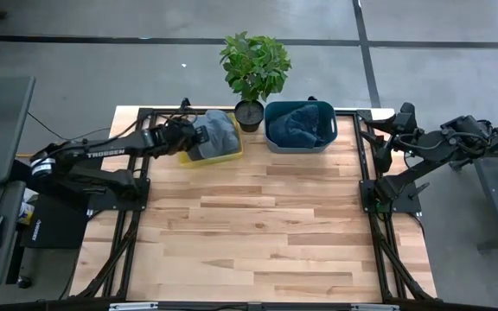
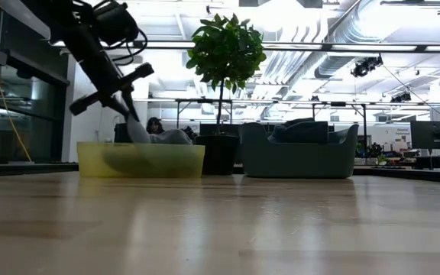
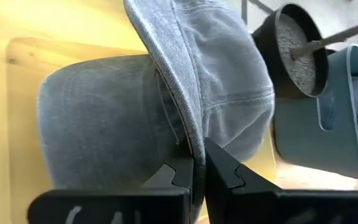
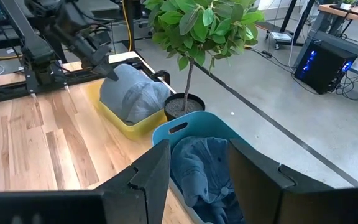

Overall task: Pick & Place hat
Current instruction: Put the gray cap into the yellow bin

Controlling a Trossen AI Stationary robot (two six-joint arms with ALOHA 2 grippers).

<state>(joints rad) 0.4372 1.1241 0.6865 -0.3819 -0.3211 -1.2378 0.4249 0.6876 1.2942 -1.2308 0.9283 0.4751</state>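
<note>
A grey hat (image 1: 219,131) lies in a yellow bin (image 1: 232,155) at the table's far edge, left of the middle. My left gripper (image 1: 194,138) reaches over the bin from the left and is shut on the hat (image 3: 229,93). The low view shows this gripper (image 2: 132,126) slanting down above the bin's rim. My right gripper (image 4: 207,174) stands open and raised at the table's far right, with nothing between its fingers. It looks over a blue-grey bin (image 4: 194,127) holding dark blue cloth (image 4: 197,168). My left gripper pinches a thin stitched edge of the hat (image 3: 190,134) between its two fingers (image 3: 225,171). The fingers slant down at it from the table's left. The hat's body lies in the yellow bin (image 3: 17,56), grey cloth bulging on both sides of the pinched edge.
A potted plant (image 1: 253,65) stands in a dark pot (image 1: 249,114) between the yellow bin and the blue-grey bin (image 1: 299,142). Black frame rails (image 1: 366,173) run along the table's left and right sides. Bare wooden tabletop (image 1: 249,233) spreads toward the near edge.
</note>
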